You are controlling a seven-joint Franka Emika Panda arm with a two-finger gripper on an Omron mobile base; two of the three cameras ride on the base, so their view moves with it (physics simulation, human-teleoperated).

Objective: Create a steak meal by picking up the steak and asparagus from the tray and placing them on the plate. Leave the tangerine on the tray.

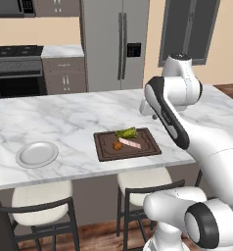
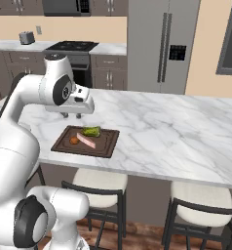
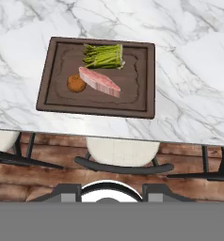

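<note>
1. You are seeing the steak [image 3: 100, 81], asparagus [image 3: 104, 55] and tangerine [image 3: 76, 84] lying on the tray [image 3: 144, 80] at the worktop's [image 1: 64, 122] front edge.
2. The plate [image 1: 37, 154] is sitting well apart, also near that edge.
3. The hand [image 2: 72, 115] is hovering above the tray; you cannot tell its spread.

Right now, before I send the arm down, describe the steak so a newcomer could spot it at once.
Find the marble island counter and the dark brown tray near its front edge. The steak lies in the middle of that tray, between the green asparagus and the tangerine. It is the only flat pinkish-red slab with a pale edge.
</note>
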